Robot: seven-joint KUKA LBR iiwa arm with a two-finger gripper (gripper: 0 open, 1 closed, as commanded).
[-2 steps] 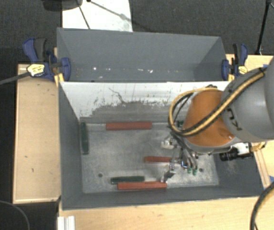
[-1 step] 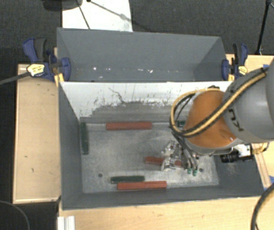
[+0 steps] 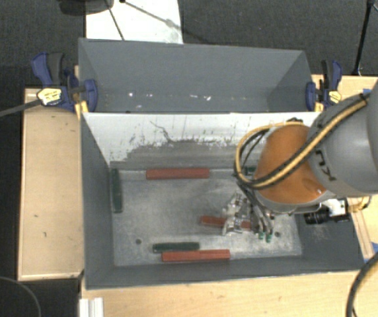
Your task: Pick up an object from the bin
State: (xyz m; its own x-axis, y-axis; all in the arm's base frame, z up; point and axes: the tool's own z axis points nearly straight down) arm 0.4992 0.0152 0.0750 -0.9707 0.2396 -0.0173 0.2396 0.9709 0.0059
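My gripper (image 3: 247,224) is low over the bin floor, right of the middle, under the orange wrist cover. A short red-brown bar (image 3: 211,222) lies flat there. Its right end runs under the gripper and is partly hidden by it. A dark green bar (image 3: 176,247) and a longer red-brown bar (image 3: 196,255) lie side by side near the front wall, left of and below the gripper.
Another red-brown bar (image 3: 177,174) lies along the back of the floor. A dark green bar (image 3: 116,190) lies along the left wall. The arm and its cables cover the bin's right side.
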